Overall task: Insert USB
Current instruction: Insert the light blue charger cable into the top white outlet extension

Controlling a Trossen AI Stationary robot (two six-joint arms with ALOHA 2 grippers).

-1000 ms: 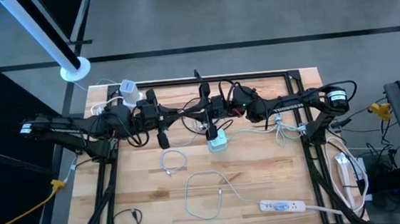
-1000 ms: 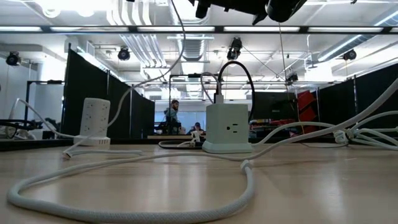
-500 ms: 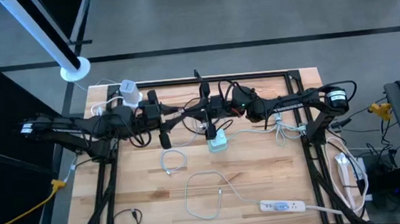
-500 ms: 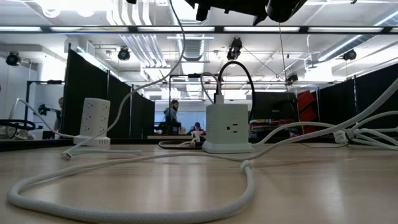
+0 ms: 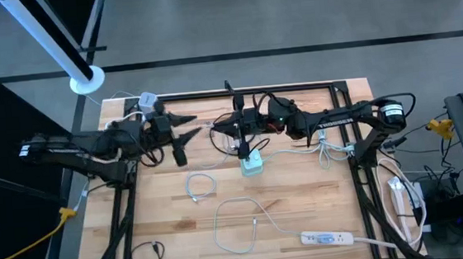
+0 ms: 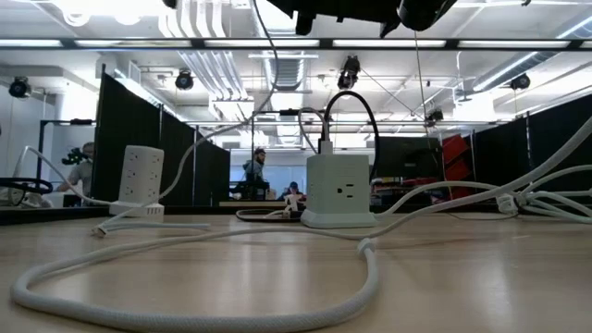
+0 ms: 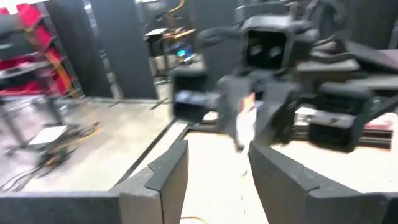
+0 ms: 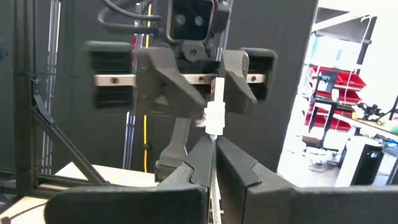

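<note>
The right gripper (image 5: 230,128), pinching the white USB plug (image 8: 214,111), sits just beyond the power cube (image 5: 252,163), nearer than the spread left gripper (image 5: 188,126).

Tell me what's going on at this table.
Both arms meet above the far middle of the table. The right gripper has its jaws shut on a white cable, with the USB plug sticking out past the fingertips. The left gripper faces it with jaws open, gripping nothing. The plug is not yet in the white power cube, which stands on the table just below the right gripper.
</note>
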